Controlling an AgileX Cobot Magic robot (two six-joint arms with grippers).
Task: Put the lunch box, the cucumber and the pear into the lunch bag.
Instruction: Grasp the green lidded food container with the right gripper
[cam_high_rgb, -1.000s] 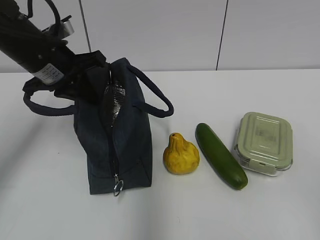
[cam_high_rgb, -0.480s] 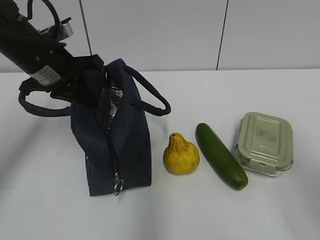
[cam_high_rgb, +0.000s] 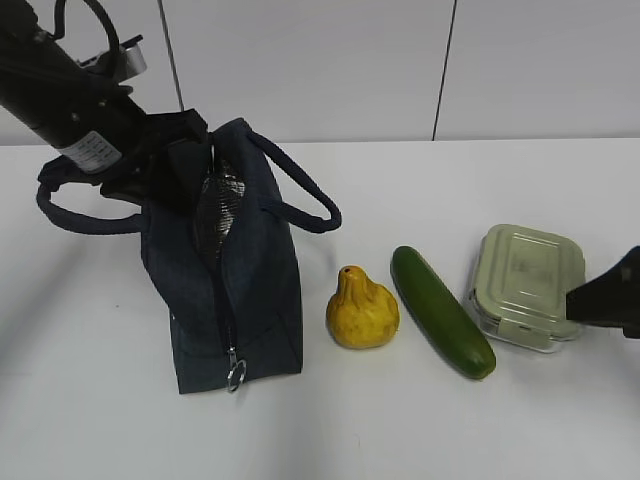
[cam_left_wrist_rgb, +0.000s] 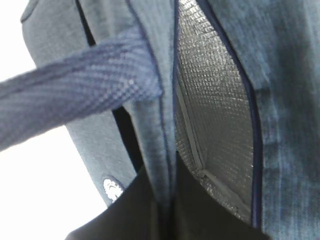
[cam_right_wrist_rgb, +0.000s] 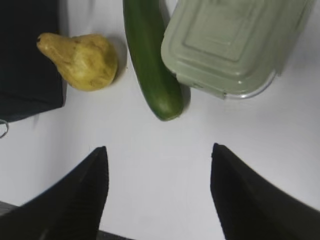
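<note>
I'm over a plain white surface (cam_high_rgb: 420, 440); behind it stands a pale panelled wall (cam_high_rgb: 330, 70), dark vertical seams splitting its panels.

White bench (cam_high_rgb: 90, 420), plain and matte. Resting directly on it, left to right in the exterior view: lunch bag (cam_high_rgb: 240, 300), standing, zipper partly open with foil lining showing; pear (cam_high_rgb: 361, 311) just beside the bag, narrow top pointing up and back; cucumber (cam_high_rgb: 441, 311) lying at a slant, near the pear, not touching; lunch box (cam_high_rgb: 527, 285), lid on, close against the cucumber's right side. Faint shadows under each.
</note>
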